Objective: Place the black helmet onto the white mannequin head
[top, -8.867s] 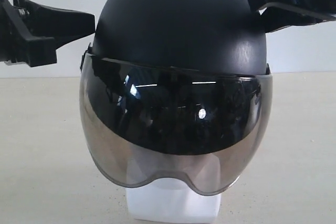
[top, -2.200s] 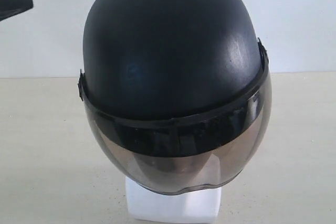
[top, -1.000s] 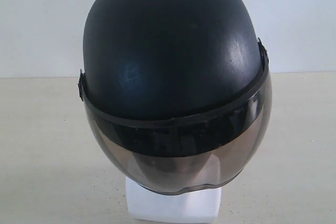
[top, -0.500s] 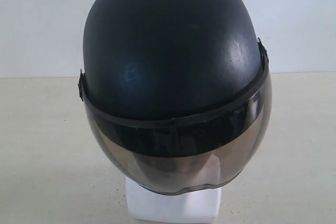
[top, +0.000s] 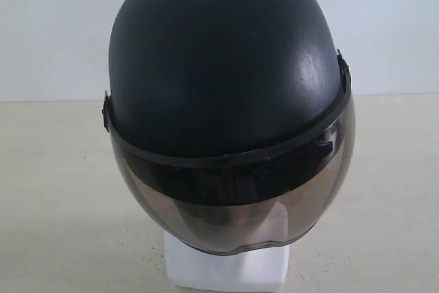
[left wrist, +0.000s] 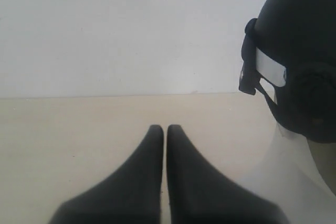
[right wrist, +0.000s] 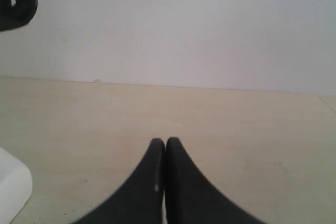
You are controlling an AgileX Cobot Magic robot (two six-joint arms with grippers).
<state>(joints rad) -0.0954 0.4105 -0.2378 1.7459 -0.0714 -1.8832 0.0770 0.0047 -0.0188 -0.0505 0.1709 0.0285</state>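
Exterior view is showing us the helmet (top: 226, 66) sitting on the head (top: 226, 271); we are holding the left gripper (left wrist: 166, 129) and right gripper (right wrist: 165, 142) pressed together, empty, both now withdrawn, so placement is looking finished.

Matte black helmet (top: 219, 60) over the white mannequin head (top: 226, 270), pale surroundings.
The helmet was plain, unpatterned black with a dull grey sheen; its visor (top: 236, 204) was smoky grey-brown, darkest along the top band. The head's base showed plain white. The counter (top: 55, 190) was pale beige with faint specks, the wall (top: 48, 25) off-white. The left tool (left wrist: 165, 128) and right tool (right wrist: 165, 141) were solid black.
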